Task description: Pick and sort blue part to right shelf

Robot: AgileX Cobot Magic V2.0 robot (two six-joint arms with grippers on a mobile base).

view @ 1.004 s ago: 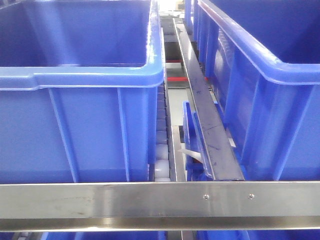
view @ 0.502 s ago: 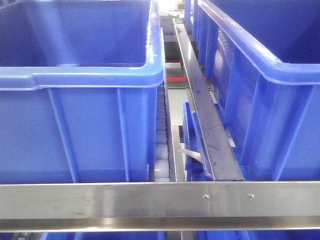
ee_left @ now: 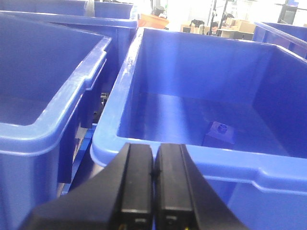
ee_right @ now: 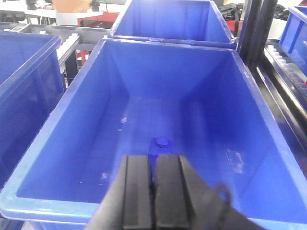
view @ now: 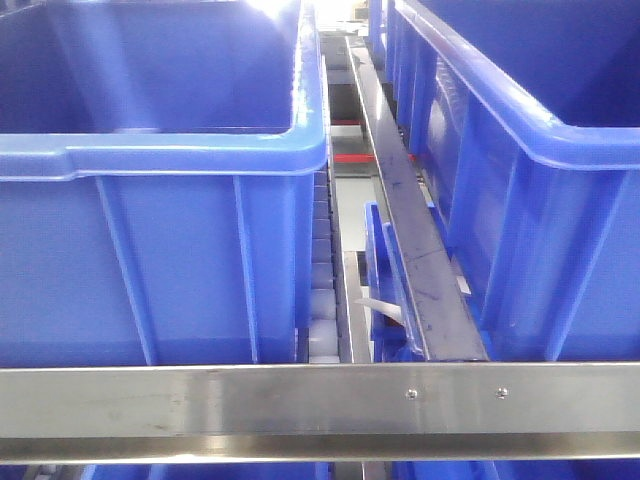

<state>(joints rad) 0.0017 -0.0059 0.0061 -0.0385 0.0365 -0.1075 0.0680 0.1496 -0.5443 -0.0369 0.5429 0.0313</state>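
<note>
A small blue part (ee_right: 160,145) with a round stud on top lies on the floor of a large blue bin (ee_right: 62,124). My right gripper (ee_right: 153,160) hovers over that bin's near rim, shut, its tips just in front of the part and holding nothing. My left gripper (ee_left: 153,154) is also shut and empty, above the near rim of a blue bin (ee_left: 124,86). A blue part (ee_left: 219,134) rests on that bin's floor to the right. The front view shows the right shelf's steel front rail (view: 300,400) and no gripper.
Two ribbed blue bins (view: 160,150) (view: 530,200) stand on the rack, with white rollers (view: 322,310) and a dark steel divider (view: 410,240) between them. More blue bins (ee_right: 168,19) lie behind and beside. A black upright post (ee_right: 252,28) stands at the right.
</note>
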